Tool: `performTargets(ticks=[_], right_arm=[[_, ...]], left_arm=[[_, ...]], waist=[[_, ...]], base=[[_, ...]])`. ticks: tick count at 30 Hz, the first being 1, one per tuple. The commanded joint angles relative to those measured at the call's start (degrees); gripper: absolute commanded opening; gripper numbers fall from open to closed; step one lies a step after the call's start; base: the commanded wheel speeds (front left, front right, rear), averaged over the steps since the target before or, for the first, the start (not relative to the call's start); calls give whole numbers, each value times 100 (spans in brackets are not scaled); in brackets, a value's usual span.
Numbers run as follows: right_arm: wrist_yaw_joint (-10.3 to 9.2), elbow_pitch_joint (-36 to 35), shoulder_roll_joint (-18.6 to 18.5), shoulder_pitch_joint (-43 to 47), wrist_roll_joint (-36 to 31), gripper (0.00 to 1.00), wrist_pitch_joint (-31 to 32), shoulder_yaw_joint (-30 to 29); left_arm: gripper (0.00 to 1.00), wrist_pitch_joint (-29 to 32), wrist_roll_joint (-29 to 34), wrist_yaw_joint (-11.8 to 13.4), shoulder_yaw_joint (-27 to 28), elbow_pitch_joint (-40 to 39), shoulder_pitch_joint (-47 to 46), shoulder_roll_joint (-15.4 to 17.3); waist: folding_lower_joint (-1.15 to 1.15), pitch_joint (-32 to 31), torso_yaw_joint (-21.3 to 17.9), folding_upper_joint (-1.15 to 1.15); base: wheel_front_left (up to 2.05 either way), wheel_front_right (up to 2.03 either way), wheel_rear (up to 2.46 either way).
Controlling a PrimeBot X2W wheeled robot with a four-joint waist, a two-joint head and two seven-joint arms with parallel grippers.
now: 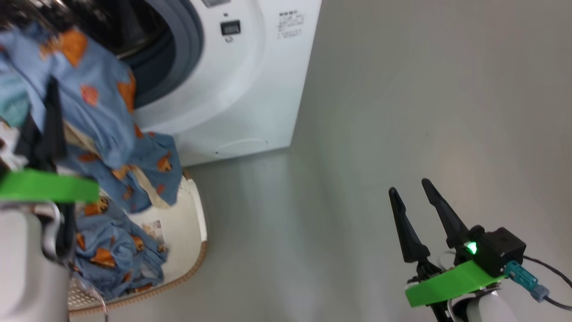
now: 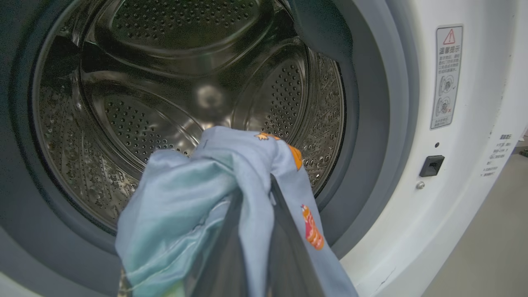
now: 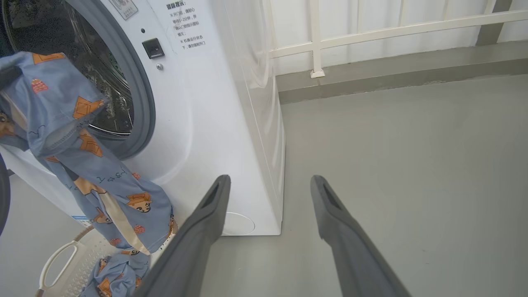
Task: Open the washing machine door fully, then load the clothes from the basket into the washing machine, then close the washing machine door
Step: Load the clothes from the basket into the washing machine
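Observation:
The washing machine (image 1: 250, 89) stands with its round opening uncovered, and the steel drum (image 2: 173, 95) looks bare inside. The washing machine door is mostly out of view. My left gripper (image 2: 253, 198) is shut on a light blue garment of the clothes (image 2: 194, 198) and holds it up just in front of the grey seal (image 2: 371, 123). In the head view that garment (image 1: 98, 112) drapes from the left gripper (image 1: 51, 103) down to the basket (image 1: 192, 223), where more clothes (image 1: 111, 259) lie. My right gripper (image 1: 413, 192) is open and holds nothing, over the floor right of the machine.
Grey floor (image 1: 402, 112) stretches to the right of the machine. In the right wrist view a white railing (image 3: 371, 33) and a low kerb run behind the machine's side. A cable (image 1: 549, 273) trails from the right wrist.

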Motion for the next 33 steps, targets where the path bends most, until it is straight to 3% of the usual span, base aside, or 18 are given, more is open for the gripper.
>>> performTargets(ticks=[1, 17, 27, 33], right_arm=[[9, -151, -14, -112, 35, 100, -28, 162], [9, -170, -14, -500, 272, 100, -28, 394], [9, -77, -14, -591, 420, 100, -28, 640], [9, -94, -14, -643, 486, 100, -28, 792]], left_arm=[[0, -46, -83, -18, 150, -59, -300, 284], [0, 259, -264, -18, -583, 1765, -2795, 780], [0, 1500, -660, -18, -1031, 2660, -4139, 1017], [0, 1879, -847, -18, -1266, 2902, -4666, 1251]], waist=[[0, 321, -151, 0], [0, 1314, -484, 0], [0, 1797, -631, 0], [0, 2134, -699, 0]], base=[[0, 0, 0], [0, 0, 0], [0, 0, 0], [0, 0, 0]])
